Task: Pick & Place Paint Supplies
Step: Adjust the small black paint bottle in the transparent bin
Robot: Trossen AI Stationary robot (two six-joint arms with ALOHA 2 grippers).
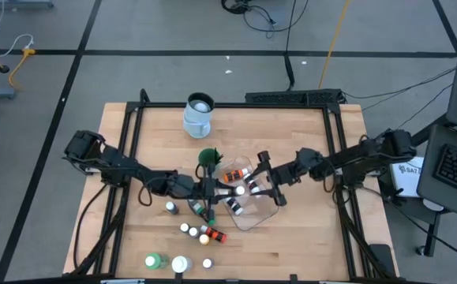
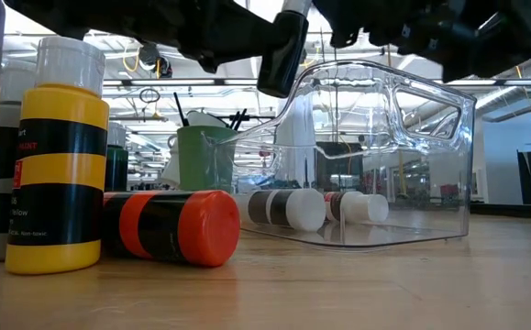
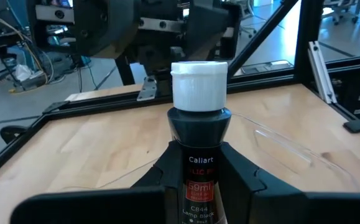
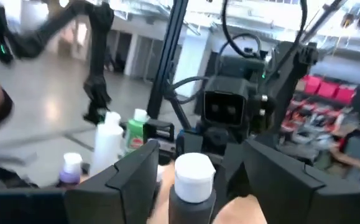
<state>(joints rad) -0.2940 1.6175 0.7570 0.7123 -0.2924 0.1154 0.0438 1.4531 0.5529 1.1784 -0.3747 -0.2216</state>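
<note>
Left gripper: jaws clamped on one upright, black, white-capped paint bottle, held above the tub's near-left edge. Loose on the wooden table: about seven small capped bottles, one green bottle, one white jar. Clear, glossy rectangular plastic tub, centre: at least three bottles lying inside. Right gripper over the tub; the black bottle's cap sits between its spread fingers; contact cannot be told.

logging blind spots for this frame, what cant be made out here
- Left gripper on the black paint bottle: label cut off by the left wrist view's bottom edge.
- Right gripper: whether it touches that bottle, blurred in the right wrist view.
- Clear tub: bottle count, arms cover it in the high view.
- Orange bottle: label faces away, low view.
</note>
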